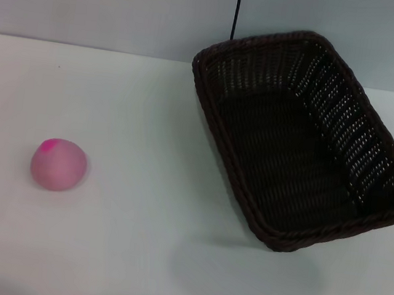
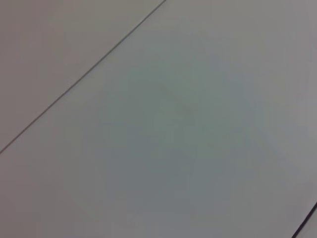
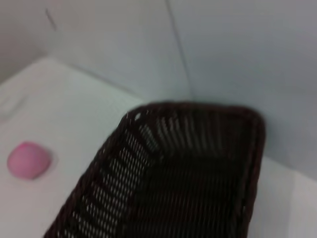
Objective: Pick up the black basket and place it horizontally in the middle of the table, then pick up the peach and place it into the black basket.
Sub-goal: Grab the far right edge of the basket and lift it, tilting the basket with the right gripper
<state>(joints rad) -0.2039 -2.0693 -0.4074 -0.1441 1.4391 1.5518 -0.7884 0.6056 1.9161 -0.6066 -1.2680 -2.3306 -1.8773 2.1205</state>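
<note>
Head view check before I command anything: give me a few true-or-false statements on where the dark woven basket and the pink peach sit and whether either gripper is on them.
1. The dark brown-black woven wicker basket sits on the robot's right side of the plain white table. True.
2. The small round pink peach lies inside the basket. False: it rests on the bare table at the robot's left, well apart from the basket.
3. The basket is empty. True: only its woven floor shows.
4. The basket lies square to the table's edge. False: it is turned at an angle.
5. A gripper is clamped on the basket's rim. False: no gripper shows in any view.
</note>
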